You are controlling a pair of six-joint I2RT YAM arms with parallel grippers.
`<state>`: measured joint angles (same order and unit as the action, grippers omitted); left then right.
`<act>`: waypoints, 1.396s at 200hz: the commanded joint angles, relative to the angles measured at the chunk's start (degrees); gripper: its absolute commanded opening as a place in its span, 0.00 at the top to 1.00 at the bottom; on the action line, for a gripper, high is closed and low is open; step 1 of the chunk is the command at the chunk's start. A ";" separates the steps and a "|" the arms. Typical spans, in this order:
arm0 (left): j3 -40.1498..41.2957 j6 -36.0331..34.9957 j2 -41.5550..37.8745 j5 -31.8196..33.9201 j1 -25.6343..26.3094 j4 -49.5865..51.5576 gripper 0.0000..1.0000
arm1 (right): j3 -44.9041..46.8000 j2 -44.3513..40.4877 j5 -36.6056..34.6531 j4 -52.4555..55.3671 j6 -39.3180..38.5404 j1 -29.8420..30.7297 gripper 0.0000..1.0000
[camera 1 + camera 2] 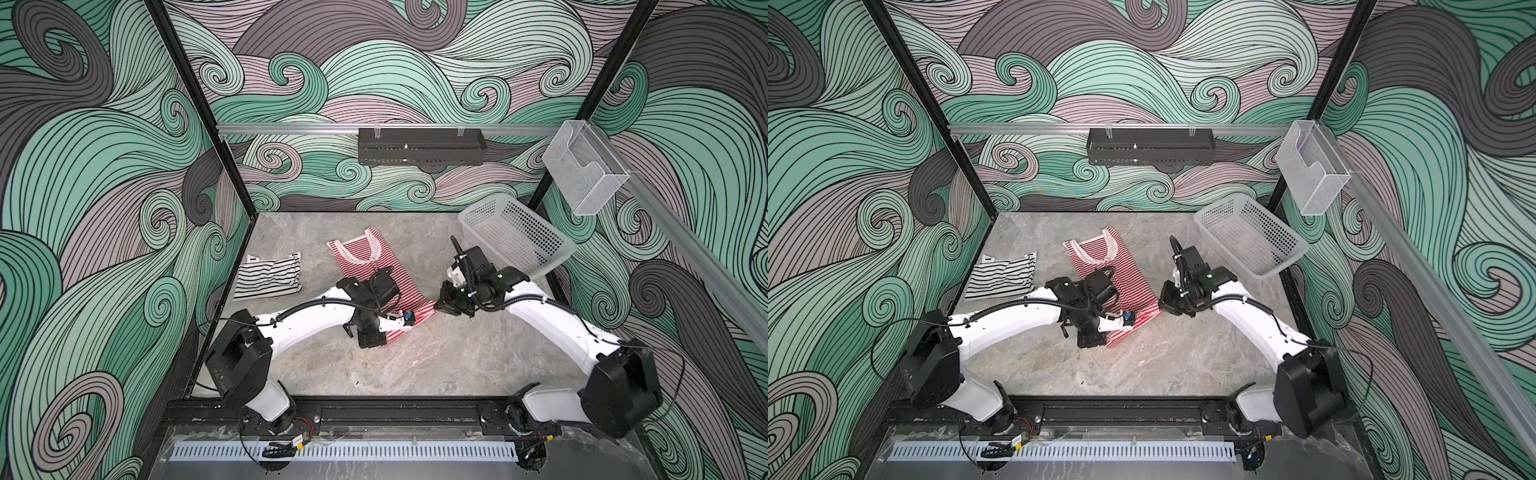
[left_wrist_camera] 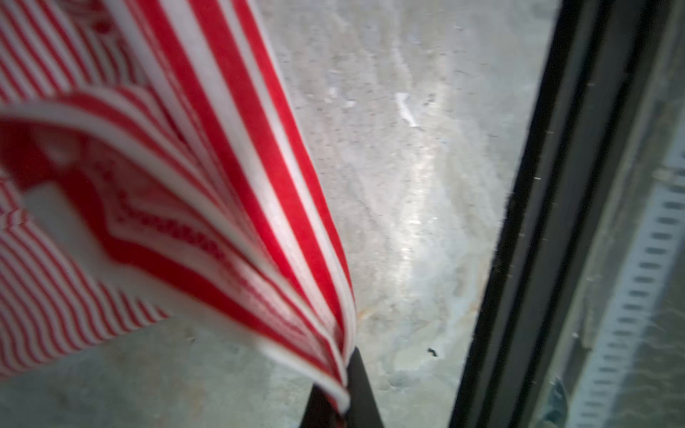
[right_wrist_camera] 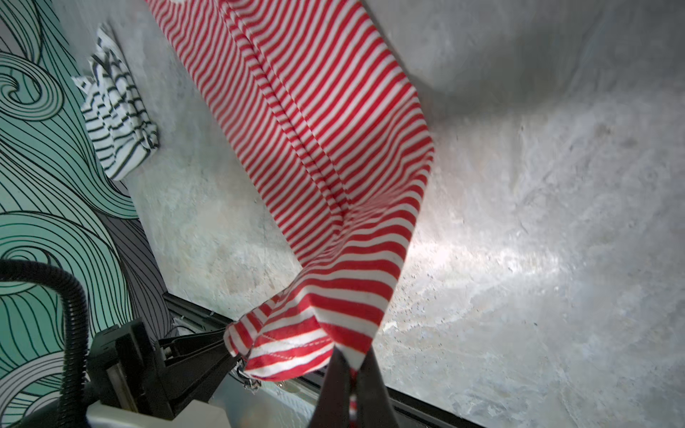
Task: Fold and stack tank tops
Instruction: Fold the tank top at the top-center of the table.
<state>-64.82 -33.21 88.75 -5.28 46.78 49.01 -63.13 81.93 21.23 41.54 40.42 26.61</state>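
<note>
The red-and-white tank top (image 1: 374, 266) (image 1: 1121, 270) lies lengthwise mid-table, its cream-trimmed straps toward the back wall. Both near hem corners are lifted off the table. My left gripper (image 1: 386, 337) (image 2: 346, 392) is shut on one hem corner, and the fabric (image 2: 222, 185) drapes away from the jaws. My right gripper (image 1: 438, 305) (image 3: 352, 365) is shut on the other hem corner of the red-and-white tank top (image 3: 326, 148). The left gripper's fingers (image 3: 207, 352) show in the right wrist view, pinching the neighbouring corner. The black-and-white tank top (image 1: 268, 276) (image 1: 1003, 276) (image 3: 115, 107) lies folded at the left.
A white perforated basket (image 1: 515, 237) (image 1: 1250, 237) sits tilted at the back right corner, close behind the right arm. A black tray (image 1: 422, 145) and a clear bin (image 1: 584, 166) hang on the wall rails. The black front rail (image 2: 519, 259) borders the table's near edge.
</note>
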 commanded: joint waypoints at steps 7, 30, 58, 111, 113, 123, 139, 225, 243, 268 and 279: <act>-1.10 0.98 0.70 10.87 -3.64 -7.40 1.00 | -7.72 7.32 1.27 -0.94 -4.25 -1.56 0.99; -3.92 -0.20 2.47 13.52 -7.26 -9.92 1.00 | -15.58 15.24 3.27 -0.41 -6.34 -2.11 0.99; -8.25 -2.39 6.00 15.66 -11.29 -12.04 1.00 | -25.93 23.66 5.11 1.82 -8.60 -2.18 0.99; -15.03 -3.88 13.60 17.88 -16.79 -13.95 1.00 | -48.67 41.41 9.43 9.82 -12.85 -2.18 0.99; -15.13 -3.88 13.71 17.96 -16.92 -13.95 1.00 | -49.61 42.16 9.48 10.06 -13.05 -2.18 1.00; -15.58 -3.97 15.03 18.26 -17.78 -14.23 1.00 | -54.11 46.28 9.91 12.44 -13.94 -2.18 1.00; -15.62 -3.88 16.78 19.07 -18.74 -14.86 1.00 | -60.85 51.98 10.43 15.87 -15.19 -2.18 1.00; -15.08 -1.40 21.83 19.69 -21.81 -17.11 1.00 | -73.45 63.75 11.02 20.95 -16.94 -2.35 0.99; -16.01 -0.72 23.31 20.64 -22.21 -17.99 0.97 | -76.17 65.15 11.35 20.96 -16.30 -2.44 0.97; -18.45 0.56 26.60 25.97 -22.32 -19.04 0.83 | -80.61 67.04 13.03 20.69 -15.51 -2.89 0.68; -19.20 1.57 27.07 28.11 -22.59 -19.85 0.80 | -81.13 66.64 12.66 19.74 -15.40 -2.94 0.61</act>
<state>-80.40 -34.35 113.89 16.86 24.80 31.48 -142.19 147.24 32.64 61.08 25.06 24.29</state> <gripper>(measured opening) 0.176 0.328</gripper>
